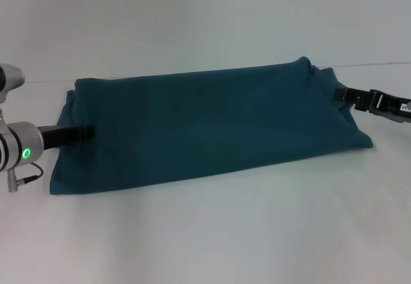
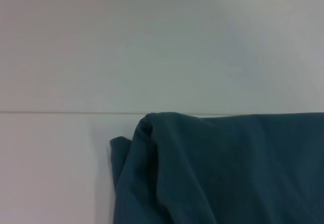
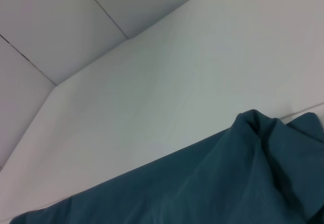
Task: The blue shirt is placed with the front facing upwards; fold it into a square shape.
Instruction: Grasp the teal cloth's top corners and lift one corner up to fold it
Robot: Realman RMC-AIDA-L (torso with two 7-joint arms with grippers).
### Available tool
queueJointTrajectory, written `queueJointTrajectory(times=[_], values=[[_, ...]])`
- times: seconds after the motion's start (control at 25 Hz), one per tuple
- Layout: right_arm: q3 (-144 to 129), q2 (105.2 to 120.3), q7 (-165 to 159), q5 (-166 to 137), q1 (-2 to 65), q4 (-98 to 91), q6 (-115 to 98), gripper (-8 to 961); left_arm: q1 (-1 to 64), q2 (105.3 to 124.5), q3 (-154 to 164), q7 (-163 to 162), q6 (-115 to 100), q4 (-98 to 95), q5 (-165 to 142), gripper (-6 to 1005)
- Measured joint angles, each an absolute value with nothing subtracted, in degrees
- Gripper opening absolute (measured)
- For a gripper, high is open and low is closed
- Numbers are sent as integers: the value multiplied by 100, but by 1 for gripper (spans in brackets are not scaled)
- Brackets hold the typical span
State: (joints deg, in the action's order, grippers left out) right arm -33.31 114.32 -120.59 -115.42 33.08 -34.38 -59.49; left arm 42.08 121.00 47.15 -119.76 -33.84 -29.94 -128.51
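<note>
Teal blue shirt [image 1: 212,126] lies folded into a long plain band; both grippers' jaws can't be told.

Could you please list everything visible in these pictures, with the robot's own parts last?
blue shirt: one, dark teal-blue, folded into a long band lying across the table, plain side showing, no print in view.
table: one, white, under the shirt.
left gripper: one, black with silver wrist, at the shirt's left end, touching the cloth.
right gripper: one, black, at the shirt's right end, by the bunched far corner.
</note>
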Motion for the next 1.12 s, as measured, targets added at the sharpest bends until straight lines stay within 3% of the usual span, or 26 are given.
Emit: queueJointTrajectory(times=[0.44, 0.88, 1.12], values=[[-3331, 11425, -12059, -11550, 3246, -3432, -5937, 808, 4022, 12157, 4705, -12022, -3440, -3337, -12851, 17], [-3331, 11416, -12080, -11582, 3246, -3426, -5973, 808, 3924, 12124, 4663, -12055, -3314, -3367, -12902, 14], [-3331, 11416, -12083, -11588, 3256, -3433, -5977, 808, 3704, 12192, 4657, -12058, -3308, -3693, -12870, 87]])
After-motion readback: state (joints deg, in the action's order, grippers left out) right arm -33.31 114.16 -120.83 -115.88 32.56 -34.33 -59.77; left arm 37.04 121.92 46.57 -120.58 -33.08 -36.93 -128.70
